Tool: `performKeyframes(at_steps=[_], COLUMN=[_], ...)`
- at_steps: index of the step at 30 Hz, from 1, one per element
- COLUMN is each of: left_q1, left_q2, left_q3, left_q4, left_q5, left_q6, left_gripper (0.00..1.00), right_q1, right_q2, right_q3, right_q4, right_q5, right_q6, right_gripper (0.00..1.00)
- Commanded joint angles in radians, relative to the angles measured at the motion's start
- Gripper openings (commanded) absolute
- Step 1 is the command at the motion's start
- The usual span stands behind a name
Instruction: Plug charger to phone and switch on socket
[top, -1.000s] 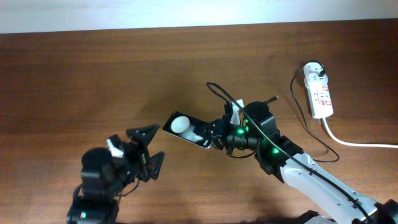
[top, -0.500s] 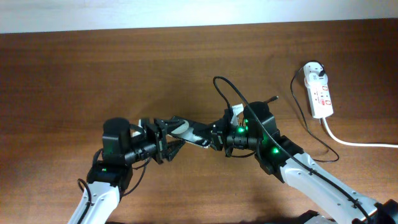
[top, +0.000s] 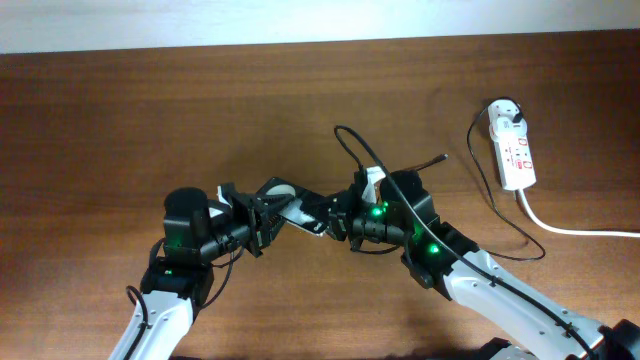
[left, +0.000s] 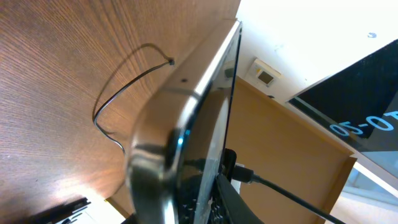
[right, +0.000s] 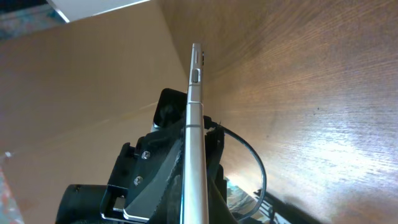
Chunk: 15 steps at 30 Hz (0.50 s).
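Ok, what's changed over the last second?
The left gripper swung in from the near left and now brackets the phone at its left end; whether it grips is unclear. The right gripper, holding the other end, shifted slightly left with the phone. The socket stayed put.

Overhead view: taken from high above, aimed straight down at the table (top: 120, 120); the whole workspace is covered from a distance. Left wrist view: shot from very close and tilted, sighted along the rim of the phone (left: 186, 106), with tabletop filling the upper left. Right wrist view: also taken close up, the phone seen edge-on down the centre, tabletop at right. Phone and wood surface are shared by all three views. The thin black cable (top: 352, 150) is shared by overhead and left wrist.
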Motion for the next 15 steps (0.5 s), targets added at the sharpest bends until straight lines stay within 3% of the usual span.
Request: performKeyframes(at_steps=[1,8,13,15], left_q1=[-0.002,-0.002,-0.002,-0.002], left_q2=[0.003,0.003,0.003,0.003], left_q3=[0.005,0.005,0.005,0.005], left_q4=[0.006,0.046,0.046,0.046], left_q5=[-0.011,-0.011,-0.028,-0.046], left_q6=[-0.002,-0.002,-0.002,-0.002], left_gripper=[0.16,0.15,0.00,0.00], right_q1=[0.011,0.032,0.032,0.032], right_q2=[-0.011,-0.011,-0.011,-0.011], right_q3=[0.013,0.013,0.013,0.013], right_q4=[0.006,0.006,0.006,0.006], right_q5=[-0.029,-0.040,-0.043,-0.043], right_q6=[0.024,0.119,0.153,0.152], right_gripper=[0.04,0.04,0.06,0.24])
